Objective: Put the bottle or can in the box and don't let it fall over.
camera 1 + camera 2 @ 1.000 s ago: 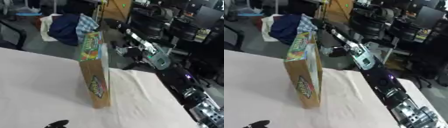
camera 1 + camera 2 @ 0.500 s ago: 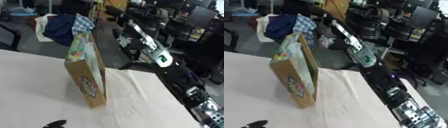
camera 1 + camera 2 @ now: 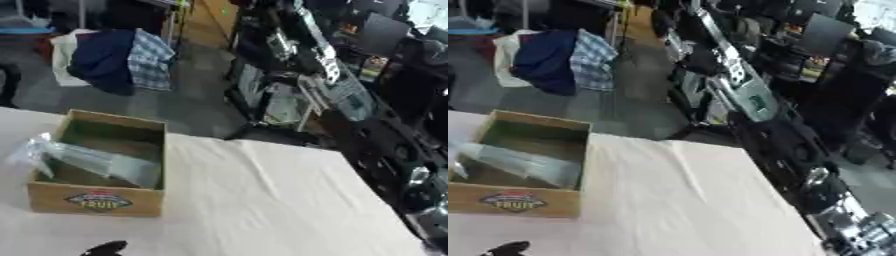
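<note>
Box open-topped on cloth, crumpled clear plastic lying in it.

Plastic [image 3: 83,159] lies across the cardboard box [image 3: 98,200], one end over the left rim. Left hand [image 3: 105,248] just nearer than the box, grip unreadable. Right arm [image 3: 833,200] along the table's right edge; bare cloth [image 3: 271,200] between.

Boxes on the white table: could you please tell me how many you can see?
1. A cardboard box with a fruit label stands open-topped near the table's left side, with crumpled clear plastic inside it. No other box shows, though the table's left part is out of view.
</note>
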